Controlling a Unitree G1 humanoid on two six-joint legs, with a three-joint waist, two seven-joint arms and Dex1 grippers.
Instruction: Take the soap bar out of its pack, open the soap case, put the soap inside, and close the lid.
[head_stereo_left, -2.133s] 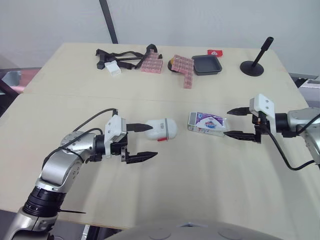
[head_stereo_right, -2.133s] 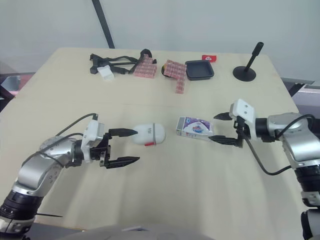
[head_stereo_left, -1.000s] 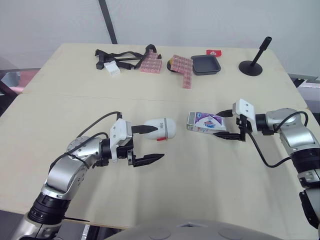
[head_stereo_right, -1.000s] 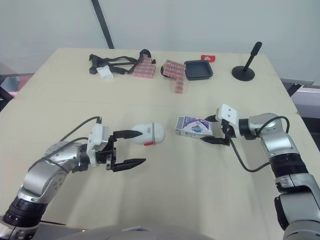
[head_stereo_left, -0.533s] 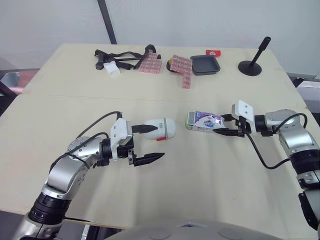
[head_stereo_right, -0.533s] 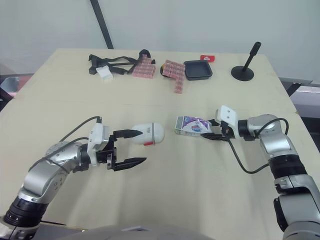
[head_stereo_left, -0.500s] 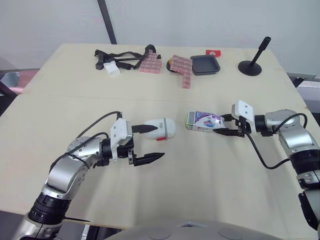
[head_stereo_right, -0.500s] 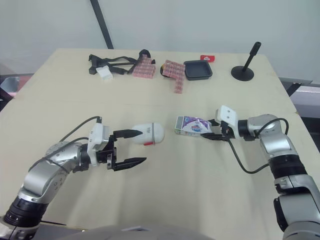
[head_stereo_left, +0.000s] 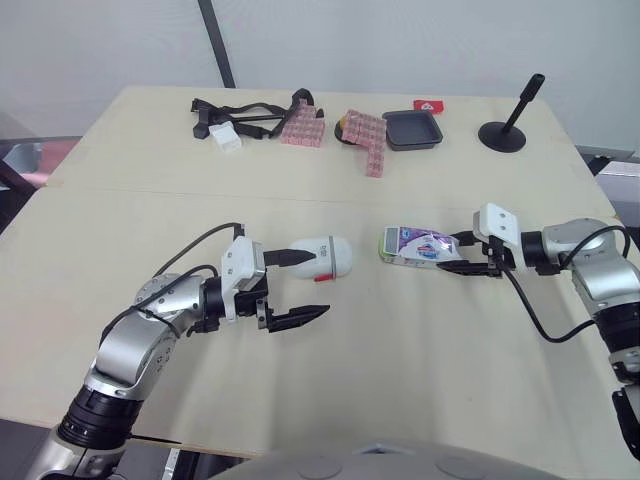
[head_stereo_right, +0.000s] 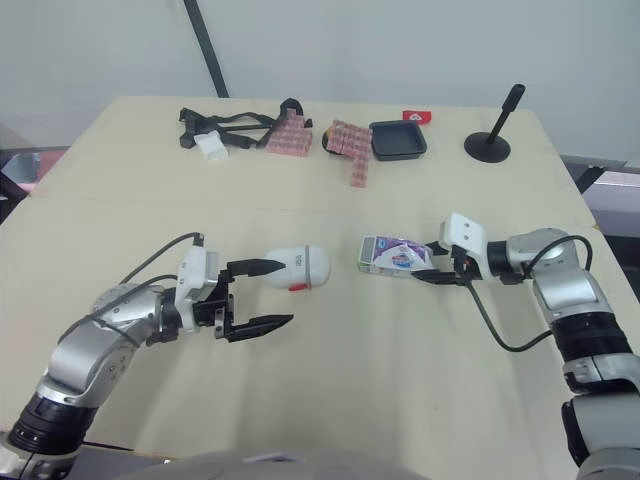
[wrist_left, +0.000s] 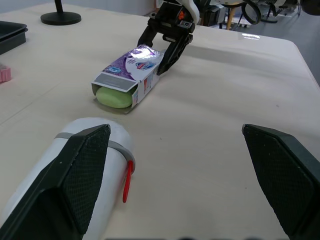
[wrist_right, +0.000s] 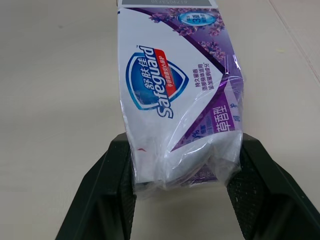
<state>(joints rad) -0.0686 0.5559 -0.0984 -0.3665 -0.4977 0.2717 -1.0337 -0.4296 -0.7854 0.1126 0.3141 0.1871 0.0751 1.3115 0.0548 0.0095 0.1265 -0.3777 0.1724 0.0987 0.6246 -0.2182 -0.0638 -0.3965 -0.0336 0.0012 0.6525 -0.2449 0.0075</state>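
Note:
The purple-and-white soap pack (head_stereo_left: 413, 245) lies on the table right of centre. Its open end faces my left side, and the green soap bar (wrist_left: 114, 97) shows inside. My right gripper (head_stereo_left: 450, 255) is shut on the pack's crumpled far end (wrist_right: 200, 150), with one black finger (wrist_right: 114, 192) on each side. The white soap case (head_stereo_left: 323, 257) lies closed at the centre, with a red clasp (wrist_left: 128, 182). My left gripper (head_stereo_left: 305, 285) stands open beside it. Its far finger (wrist_left: 85, 170) is over the case's end, and nothing sits between the fingers.
Along the table's far edge lie black straps (head_stereo_left: 240, 115), pink blocks (head_stereo_left: 304, 126), a black tray (head_stereo_left: 413, 129), a small red card (head_stereo_left: 430, 104) and a black stand (head_stereo_left: 506, 130). Bare tabletop (head_stereo_left: 400, 340) stretches in front of both grippers.
My right gripper reached the pack, shut on its end and has drawn it slightly to the right. My left gripper moved up to the case earlier and has stayed still since.

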